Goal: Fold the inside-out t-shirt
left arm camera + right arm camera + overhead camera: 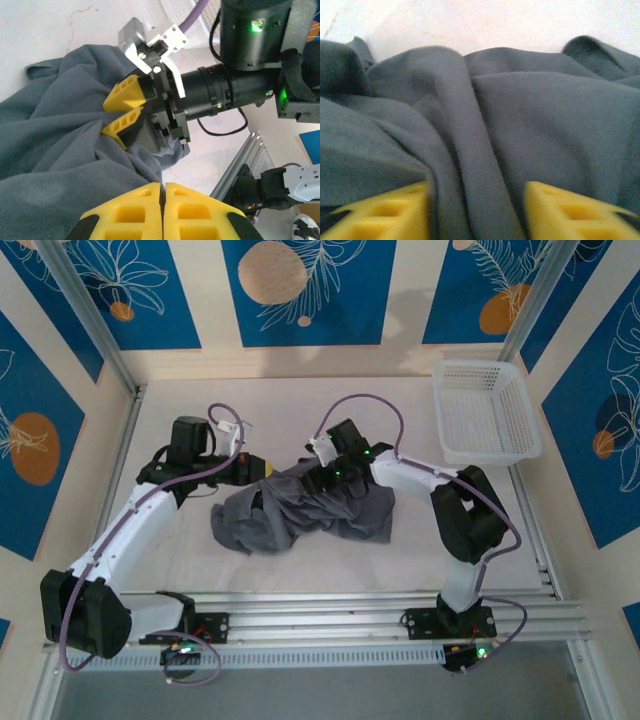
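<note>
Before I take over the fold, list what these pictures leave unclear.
Top view: the t-shirt is bunched, so collar, sleeves and seams are lost in its folds.
Right wrist view: the right gripper has blurred fingers cut off by the bottom edge.
Left wrist view: the left gripper has its fingers together; whether they pinch cloth is hidden by the fingers themselves.

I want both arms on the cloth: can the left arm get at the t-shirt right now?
Probably yes. The left hand hangs well above the t-shirt with nothing between, though it is shut and the right hand sits close by.
</note>
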Available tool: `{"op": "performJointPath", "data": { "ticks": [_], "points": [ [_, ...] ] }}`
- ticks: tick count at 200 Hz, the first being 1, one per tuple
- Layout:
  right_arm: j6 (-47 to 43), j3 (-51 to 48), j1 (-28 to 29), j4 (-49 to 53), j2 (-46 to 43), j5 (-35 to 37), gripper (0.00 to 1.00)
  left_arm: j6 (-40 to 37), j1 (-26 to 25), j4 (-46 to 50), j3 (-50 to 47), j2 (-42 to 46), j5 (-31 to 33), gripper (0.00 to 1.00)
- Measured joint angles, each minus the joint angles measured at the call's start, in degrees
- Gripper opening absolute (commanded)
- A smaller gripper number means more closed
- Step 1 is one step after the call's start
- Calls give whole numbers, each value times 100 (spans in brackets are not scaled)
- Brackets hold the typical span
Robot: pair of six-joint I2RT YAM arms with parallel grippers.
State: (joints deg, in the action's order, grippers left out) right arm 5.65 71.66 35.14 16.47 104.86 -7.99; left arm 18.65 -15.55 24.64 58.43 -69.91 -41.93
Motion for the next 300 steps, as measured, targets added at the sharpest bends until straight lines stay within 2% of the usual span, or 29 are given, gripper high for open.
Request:
{"op": "performJointPath", "data": {
  "ticks": [10,19,32,47,67,84,104,117,137,171,187,207,228,242,253,270,280,288,292,300],
  "points": [
    [52,79,0,39,61,-72,8,-22,0,17,0,0,24,0],
    [120,105,-2,83,55,-160,0,-46,0,57,0,0,120,0],
    [249,101,-37,144,-48,-367,0,-83,2,177,4,2,437,0],
    [439,11,-173,164,-369,-802,0,-120,26,444,13,11,1086,0],
    [848,-313,-518,37,-1285,-1836,0,-236,144,664,11,9,1921,0],
    [1244,-529,-791,-256,-2135,-2673,0,-291,221,662,11,-42,2343,0],
    [1447,-573,-824,-393,-2684,-3169,0,-267,197,487,20,-214,2350,19],
    [1567,-599,-772,-433,-2741,-3357,0,-214,188,385,22,-254,2430,35],
    [1786,-695,-850,-518,-2739,-3423,0,-186,243,367,22,-214,2712,50],
    [2098,-754,-986,-590,-2710,-3206,0,131,203,162,-262,474,2568,57],
    [2249,-754,-1075,-638,-2627,-3095,0,420,-111,-35,-577,970,2500,60],
    [2400,-754,-1196,-673,-2507,-3036,0,706,-1156,-181,-756,1158,2693,65],
    [2494,-756,-1246,-708,-2428,-3036,0,909,-2131,-273,-743,686,3088,79],
    [2507,-754,-1231,-713,-2424,-3077,0,1075,-2339,-319,-743,181,3386,90],
    [2505,-752,-1211,-706,-2424,-3128,0,1217,-2354,-391,-765,-186,3644,94],
    [2500,-750,-1180,-688,-2426,-3147,0,1318,-2352,-581,-824,-601,4017,94],
    [2503,-750,-1156,-684,-2428,-3152,0,1362,-2354,-693,-826,-815,4186,86],
    [2503,-750,-1145,-684,-2428,-3152,0,1388,-2352,-815,-820,-973,4262,72],
    [2503,-750,-1145,-682,-2428,-3152,0,1408,-2352,-848,-804,-1045,4277,61],
    [2503,-750,-1147,-675,-2428,-3145,0,1403,-2352,-907,-748,-1191,4312,29]
  ]
}}
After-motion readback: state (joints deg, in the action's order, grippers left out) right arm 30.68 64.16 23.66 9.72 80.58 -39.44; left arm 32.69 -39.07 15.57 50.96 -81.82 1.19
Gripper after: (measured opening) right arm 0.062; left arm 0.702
